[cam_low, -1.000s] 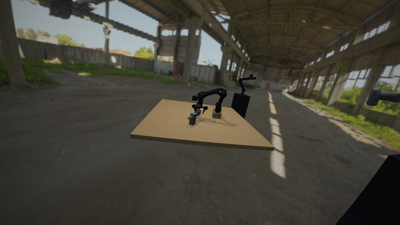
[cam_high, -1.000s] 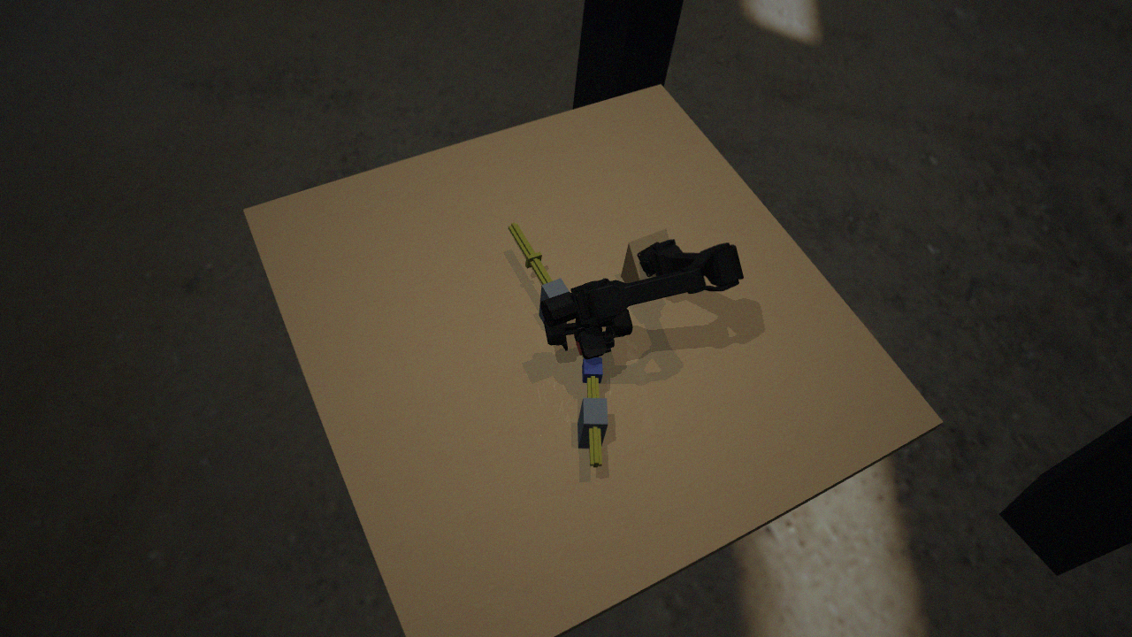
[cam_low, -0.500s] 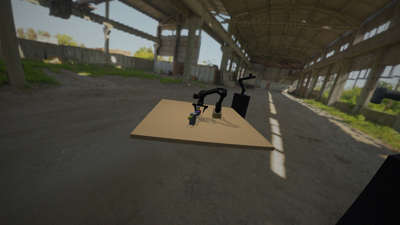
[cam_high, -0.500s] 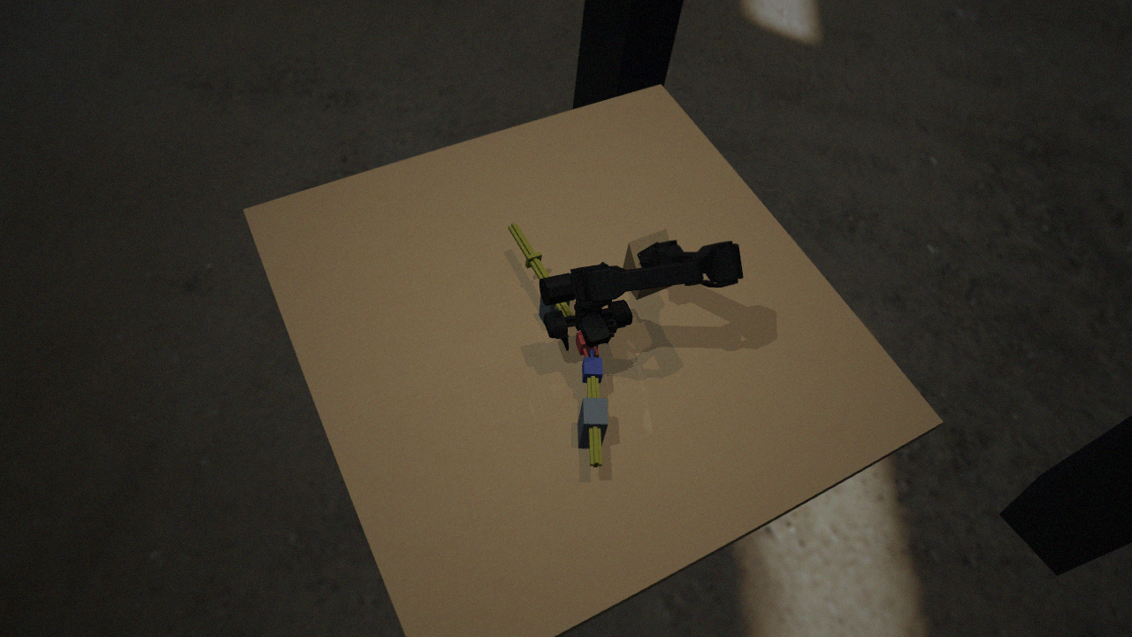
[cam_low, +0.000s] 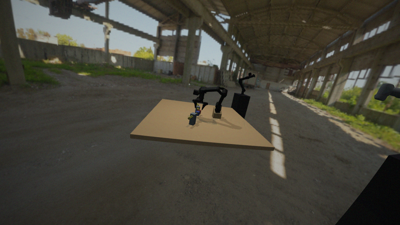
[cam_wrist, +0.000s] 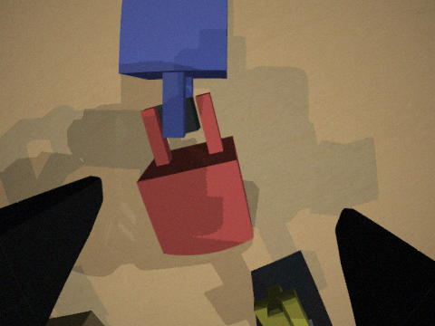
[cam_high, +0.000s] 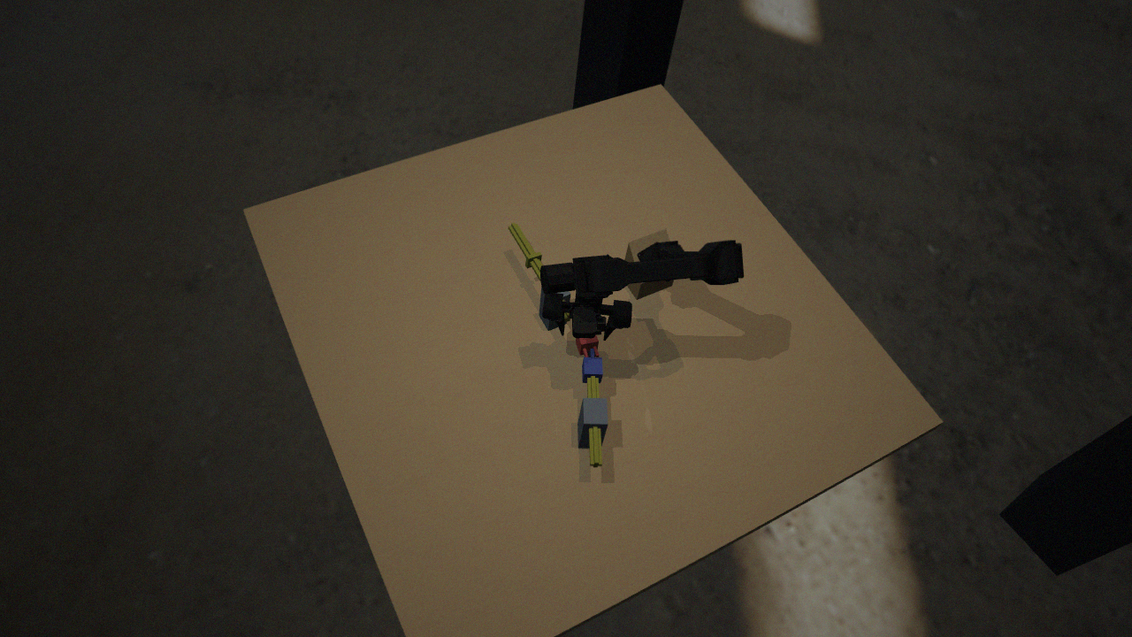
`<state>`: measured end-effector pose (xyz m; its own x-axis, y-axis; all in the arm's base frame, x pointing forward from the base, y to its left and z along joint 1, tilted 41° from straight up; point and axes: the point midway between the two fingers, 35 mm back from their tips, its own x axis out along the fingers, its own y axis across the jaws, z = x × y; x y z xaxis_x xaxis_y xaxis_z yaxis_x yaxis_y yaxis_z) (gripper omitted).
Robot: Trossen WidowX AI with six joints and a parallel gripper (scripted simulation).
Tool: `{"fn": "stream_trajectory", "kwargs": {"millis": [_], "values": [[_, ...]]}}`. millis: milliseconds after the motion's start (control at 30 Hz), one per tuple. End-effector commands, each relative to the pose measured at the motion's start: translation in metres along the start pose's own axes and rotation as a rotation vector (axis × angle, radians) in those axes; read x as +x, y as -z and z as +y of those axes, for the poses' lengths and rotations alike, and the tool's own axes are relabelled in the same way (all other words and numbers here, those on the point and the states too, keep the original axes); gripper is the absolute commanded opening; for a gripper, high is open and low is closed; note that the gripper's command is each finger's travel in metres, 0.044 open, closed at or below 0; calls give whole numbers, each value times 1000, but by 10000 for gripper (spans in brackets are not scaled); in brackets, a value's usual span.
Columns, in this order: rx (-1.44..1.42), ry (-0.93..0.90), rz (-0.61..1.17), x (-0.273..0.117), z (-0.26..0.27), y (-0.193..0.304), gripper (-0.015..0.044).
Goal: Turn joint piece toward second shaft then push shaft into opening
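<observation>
Red joint piece (cam_high: pixel 587 345) (cam_low: pixel 198 110) (cam_wrist: pixel 199 208), one, probably light, loose on hinges; best gripped by flat sides, three and nine o'clock; claw (cam_high: pixel 584 333) (cam_low: pixel 200 108) (cam_wrist: pixel 223 206) spread, empty.

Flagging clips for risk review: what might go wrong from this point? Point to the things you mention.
The claw (cam_high: pixel 585 328) (cam_low: pixel 200 106) (cam_wrist: pixel 223 206) is open around the red joint piece (cam_high: pixel 586 345) (cam_wrist: pixel 199 204) without holding it, so a sideways brush from a finger could turn it off line. The second shaft (cam_high: pixel 522 242) (cam_wrist: pixel 290 308) isn't in the joint piece yet; if the opening is slightly misaligned, the shaft may catch on its edge.
</observation>
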<state>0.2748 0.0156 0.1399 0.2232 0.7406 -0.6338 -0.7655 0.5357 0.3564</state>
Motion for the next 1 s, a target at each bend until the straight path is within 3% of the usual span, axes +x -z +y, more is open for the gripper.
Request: {"fn": "stream_trajectory", "kwargs": {"millis": [0,567,767,967], "values": [[129,34,18,-19,0,-5,440],[682,151,59,-88,15,-17,440],[692,152,61,-89,14,-17,440],[852,134,120,-77,-1,17,440]]}}
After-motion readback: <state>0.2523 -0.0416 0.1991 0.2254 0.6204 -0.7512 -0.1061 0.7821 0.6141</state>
